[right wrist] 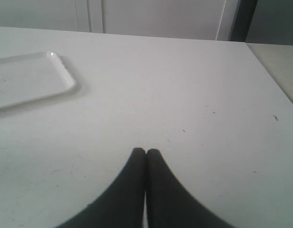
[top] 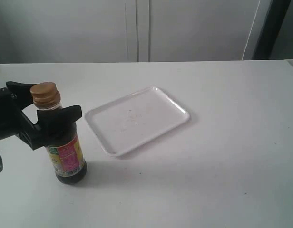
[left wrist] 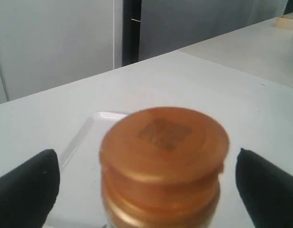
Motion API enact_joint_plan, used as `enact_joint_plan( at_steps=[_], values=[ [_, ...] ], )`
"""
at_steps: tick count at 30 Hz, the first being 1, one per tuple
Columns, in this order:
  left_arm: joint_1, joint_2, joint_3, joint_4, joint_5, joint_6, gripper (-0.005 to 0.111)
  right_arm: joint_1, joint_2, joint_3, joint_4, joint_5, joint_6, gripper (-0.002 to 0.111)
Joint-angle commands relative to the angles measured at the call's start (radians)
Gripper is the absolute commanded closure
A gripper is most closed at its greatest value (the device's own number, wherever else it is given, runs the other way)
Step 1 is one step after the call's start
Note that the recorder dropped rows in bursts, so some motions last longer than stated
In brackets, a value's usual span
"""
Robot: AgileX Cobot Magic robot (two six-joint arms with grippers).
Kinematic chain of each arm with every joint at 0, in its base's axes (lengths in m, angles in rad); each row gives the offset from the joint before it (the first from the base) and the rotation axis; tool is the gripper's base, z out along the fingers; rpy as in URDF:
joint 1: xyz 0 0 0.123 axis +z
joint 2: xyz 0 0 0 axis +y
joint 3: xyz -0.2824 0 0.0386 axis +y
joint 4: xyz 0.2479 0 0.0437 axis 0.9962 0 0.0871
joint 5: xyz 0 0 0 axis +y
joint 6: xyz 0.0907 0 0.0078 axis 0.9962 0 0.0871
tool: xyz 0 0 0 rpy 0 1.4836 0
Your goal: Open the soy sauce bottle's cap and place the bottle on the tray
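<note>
The soy sauce bottle [top: 66,156] stands upright on the white table at the left, just left of the tray [top: 151,107]. Its golden-orange cap [top: 44,93] is closed; in the left wrist view the cap [left wrist: 163,142] fills the middle. My left gripper [top: 45,100] is open and straddles the bottle's neck and shoulder, with a gap between each black finger [left wrist: 27,190] and the cap. The white tray lies empty with a few dark specks. My right gripper [right wrist: 146,152] is shut on nothing, low over bare table, with the tray [right wrist: 27,78] off to one side.
White cabinet doors [top: 137,28] stand behind the table. A dark vertical post [top: 272,28] rises at the back right. The right arm does not show in the exterior view.
</note>
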Motion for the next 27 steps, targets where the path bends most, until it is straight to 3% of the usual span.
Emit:
enact_joint_plan(
  at_steps=[1,27],
  values=[
    [-0.007,0.013,-0.004,0.040,-0.005,0.002,0.002,-0.004,-0.007,0.005,0.000,-0.003,0.004,0.108],
    [-0.007,0.167,-0.002,0.055,-0.003,0.083,0.002,-0.004,-0.007,0.005,0.000,-0.003,0.004,0.108]
  ],
)
